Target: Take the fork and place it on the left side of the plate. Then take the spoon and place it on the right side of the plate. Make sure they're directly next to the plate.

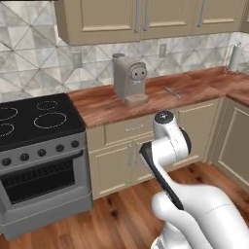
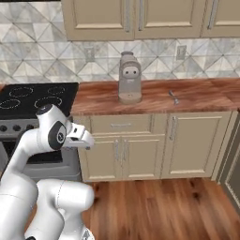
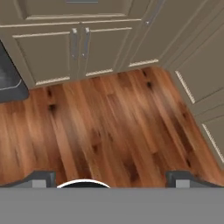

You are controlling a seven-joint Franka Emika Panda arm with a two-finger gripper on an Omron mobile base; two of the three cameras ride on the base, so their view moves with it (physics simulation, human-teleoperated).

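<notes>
A small silver-grey spoon (image 1: 171,92) (image 2: 174,97) lies on the wooden counter (image 1: 102,109), to the right of the coffee machine. The orange fork and the plate are out of view. My gripper (image 3: 111,178) hangs low in front of the base, well short of the counter, and faces down at the wooden floor. Its two dark fingertips (image 3: 40,177) stand wide apart with nothing between them, so it is open. In the right base view the white hand (image 2: 80,137) sits in front of the lower cabinets, left of the coffee machine.
A grey coffee machine (image 1: 129,80) (image 2: 129,77) stands at mid counter. A black-topped stove (image 1: 34,121) (image 2: 33,101) adjoins the counter on the left. Beige cabinet doors (image 3: 83,48) run under the counter. A paper towel roll (image 1: 235,58) stands at the far right corner.
</notes>
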